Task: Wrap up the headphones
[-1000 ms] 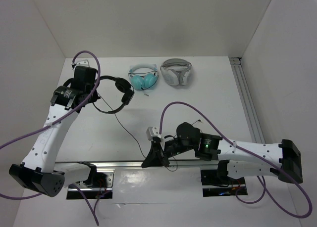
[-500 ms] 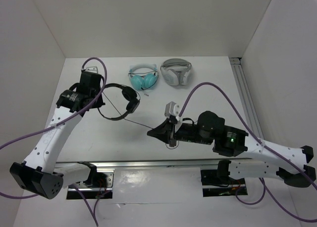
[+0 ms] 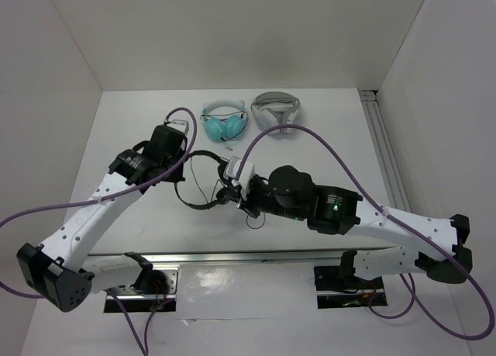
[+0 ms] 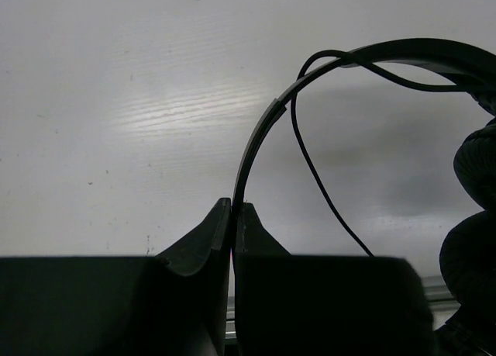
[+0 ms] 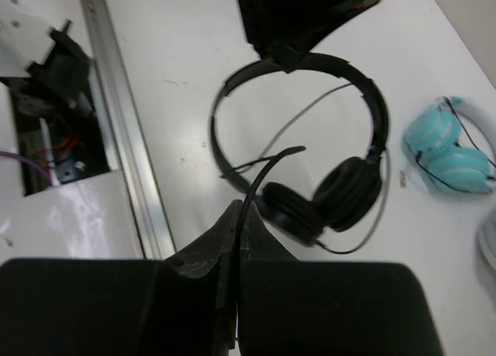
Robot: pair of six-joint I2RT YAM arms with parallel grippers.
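Observation:
The black headphones [image 3: 200, 153] hang between my two grippers above the middle of the table. My left gripper [image 4: 234, 206] is shut on the thin headband [image 4: 260, 135], also seen at the top of the right wrist view, where that left gripper [image 5: 288, 52] pinches the band. My right gripper [image 5: 246, 209] is shut on the thin black cable [image 5: 267, 174], just in front of the two round earpads [image 5: 349, 187]. A loop of cable [image 4: 322, 189] hangs inside the headband arc. From above, the left gripper [image 3: 184, 172] and right gripper [image 3: 232, 191] are close together.
Teal headphones [image 3: 225, 122] and white-grey headphones [image 3: 276, 112] lie at the back of the table. A metal rail [image 3: 232, 257] runs along the near edge, and another rail [image 3: 384, 150] runs along the right side. Purple arm cables [image 3: 310, 135] loop above the right arm.
The left arm has carried the headphones right and nearer, toward the table's middle. The right arm swung from the near rail up and farther back, to the earpads, still pinching the cable.

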